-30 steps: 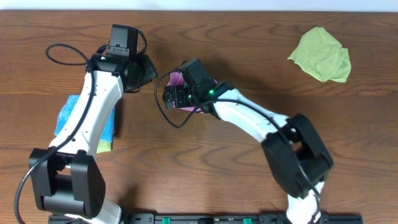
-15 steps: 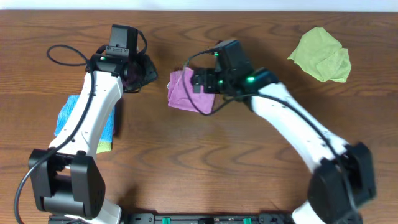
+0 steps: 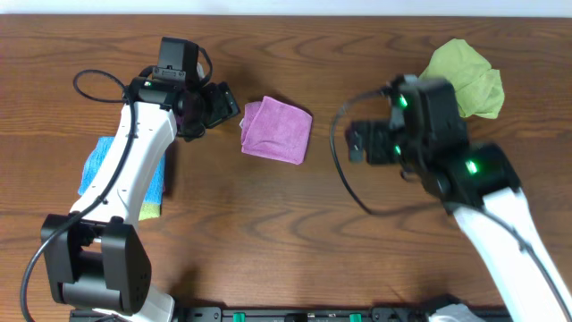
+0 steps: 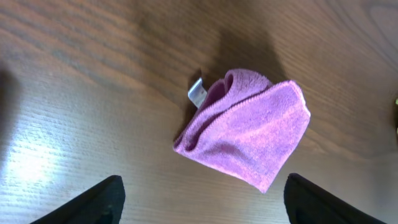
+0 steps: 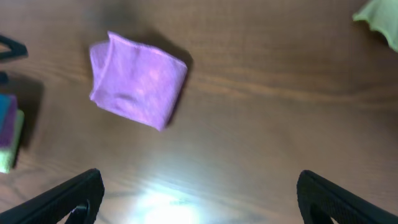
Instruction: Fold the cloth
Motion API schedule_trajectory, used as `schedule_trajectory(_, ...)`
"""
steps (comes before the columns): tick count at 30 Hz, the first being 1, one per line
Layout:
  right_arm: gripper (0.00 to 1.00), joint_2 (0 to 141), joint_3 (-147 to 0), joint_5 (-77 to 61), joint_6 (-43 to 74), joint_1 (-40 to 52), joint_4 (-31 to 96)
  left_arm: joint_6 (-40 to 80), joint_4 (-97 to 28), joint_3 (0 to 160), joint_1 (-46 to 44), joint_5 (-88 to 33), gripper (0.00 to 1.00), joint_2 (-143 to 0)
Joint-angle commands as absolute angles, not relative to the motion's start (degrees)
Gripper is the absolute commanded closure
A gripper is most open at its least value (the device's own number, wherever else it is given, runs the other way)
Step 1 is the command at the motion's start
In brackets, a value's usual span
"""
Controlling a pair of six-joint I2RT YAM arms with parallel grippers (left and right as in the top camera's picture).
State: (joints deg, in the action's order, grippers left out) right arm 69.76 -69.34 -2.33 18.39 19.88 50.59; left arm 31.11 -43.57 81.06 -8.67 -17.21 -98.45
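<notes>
The cloth (image 3: 277,131) lies folded near the middle of the worktop, touched by nothing. A second ago the right arm covered it. That arm has since swung well away toward the right edge, its right fingers (image 3: 359,145) apart and empty. The left fingers (image 3: 225,107), also apart, have barely moved and hover just left of the cloth.
</notes>
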Motion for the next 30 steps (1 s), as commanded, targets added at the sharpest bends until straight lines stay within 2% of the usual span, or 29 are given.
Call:
schedule_trajectory(1,0.01,61.78,-60.69,-1.26,18.06,19.29,49.5,30.89,-44.47,82.41,-8.49,-18.83,0.14,-96.92)
schedule_trajectory(8,0.01,37.89,-41.54,2.0,28.1,19.29,47.2,31.33,-44.84,82.41,-8.54,-23.16,0.09,-96.92)
schedule_trajectory(14,0.01,19.33,-29.76,6.39,38.7,19.29,50.78,32.86,-45.52,82.41,-8.64,-27.31,0.06,-96.92)
schedule_trajectory(22,0.01,14.92,-24.67,15.03,41.47,19.29,50.59,35.97,-48.25,82.3,-8.64,-27.83,0.02,-96.92)
schedule_trajectory(30,0.01,14.94,-24.56,16.71,41.1,19.29,50.59,37.36,-48.66,77.65,-8.64,-27.7,0.05,-96.84)
